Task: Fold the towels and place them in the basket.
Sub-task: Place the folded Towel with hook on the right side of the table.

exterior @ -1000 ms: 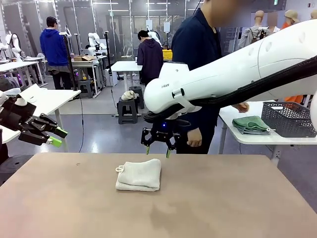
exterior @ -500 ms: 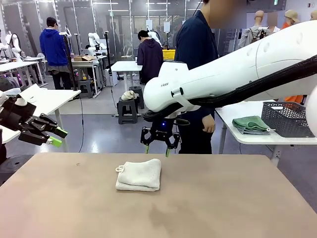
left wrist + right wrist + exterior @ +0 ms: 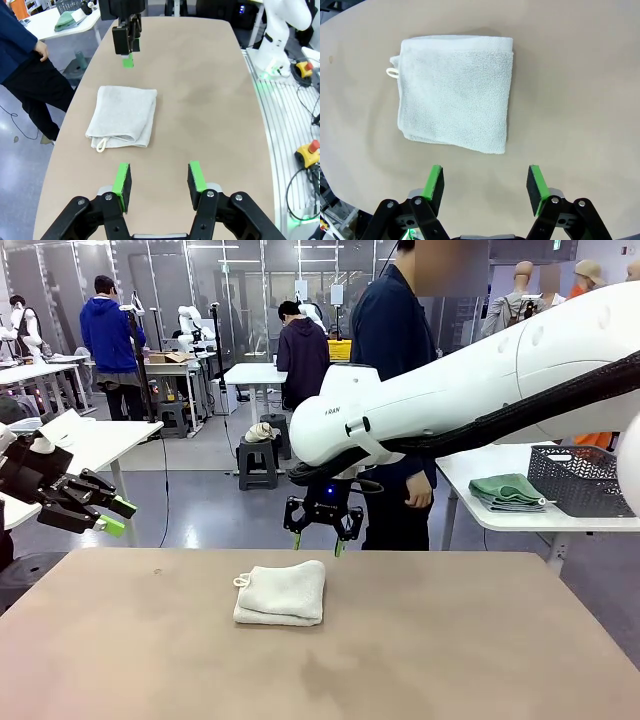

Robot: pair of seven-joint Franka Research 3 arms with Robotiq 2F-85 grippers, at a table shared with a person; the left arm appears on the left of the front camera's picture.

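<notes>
A cream-white towel [image 3: 281,593] lies folded on the brown table [image 3: 450,640], its corner loop to the left. My right gripper [image 3: 319,540] hangs open above the table, near the towel. In the right wrist view the towel [image 3: 456,91] lies ahead of the open right gripper [image 3: 486,186]. My left gripper [image 3: 112,515] is open, raised off the table's left side. In the left wrist view, nothing sits between the open left gripper's [image 3: 159,185] pads, and the towel [image 3: 122,116] lies ahead. The dark grey basket [image 3: 582,478] stands on a side table at the right, with folded green towels [image 3: 507,489] beside it.
A person in a dark blue top [image 3: 395,390] stands at the far side between the two tables, one hand [image 3: 417,498] hanging down. The white side table [image 3: 520,520] is beyond the right far corner. My right arm [image 3: 480,380] spans the upper right.
The person has drawn a hand back from the side table and turned, arm now hanging. Both grippers and the towel have stayed nearly still.
</notes>
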